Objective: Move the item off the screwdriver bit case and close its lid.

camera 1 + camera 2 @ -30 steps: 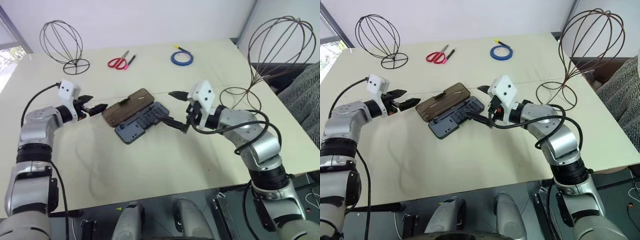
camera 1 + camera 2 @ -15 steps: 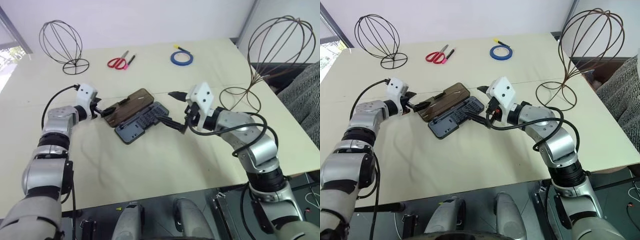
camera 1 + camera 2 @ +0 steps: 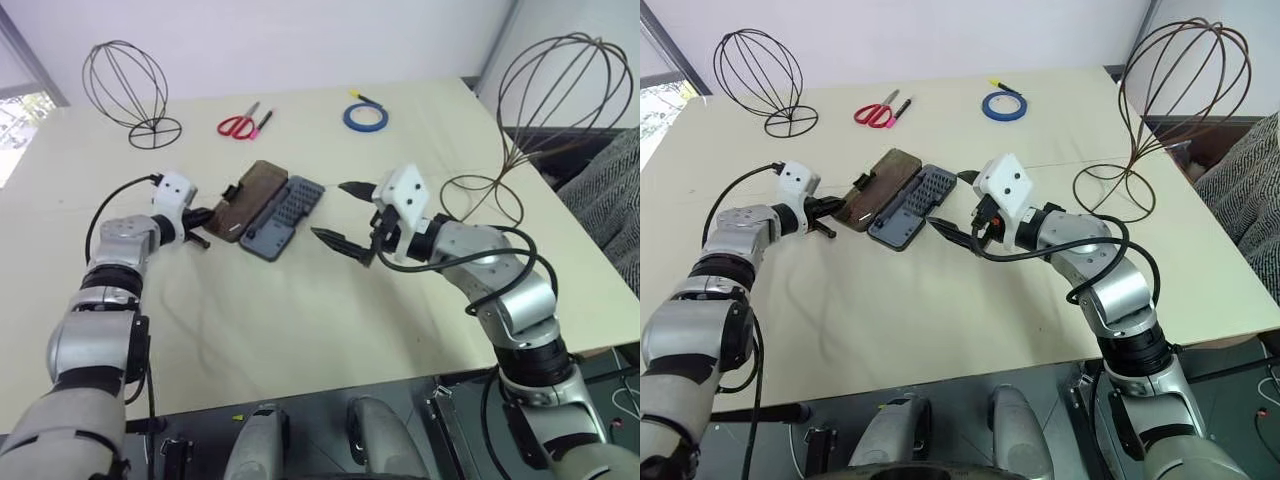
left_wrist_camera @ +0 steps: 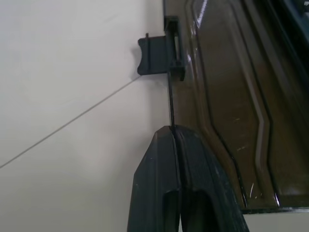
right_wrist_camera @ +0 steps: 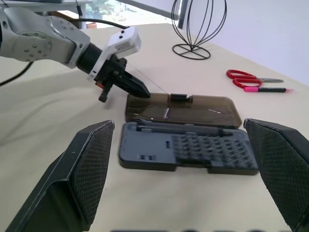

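Note:
The screwdriver bit case (image 3: 283,215) lies open in the middle of the table, its rows of bits showing. Its smoky-brown lid (image 3: 248,199) is folded flat on the table to its left. My left gripper (image 3: 203,216) is shut, its tip against the lid's outer edge (image 4: 170,111) a little short of the black latch (image 4: 159,55). My right gripper (image 3: 340,213) hovers open just right of the case with nothing between its fingers (image 5: 91,164). The item (image 3: 516,152), a brown wire cage, stands on its ring base at the table's right edge, apart from the case.
A black wire stand (image 3: 155,131) sits at the far left corner. Red scissors (image 3: 236,126) with a pink pen (image 3: 263,121) and a blue tape roll (image 3: 365,117) lie along the back. Grey fabric (image 3: 615,190) lies beyond the right edge.
The left gripper has gone from open to shut at the lid's edge. The open case has turned on the table and slid a little away from the right gripper, which stayed put.

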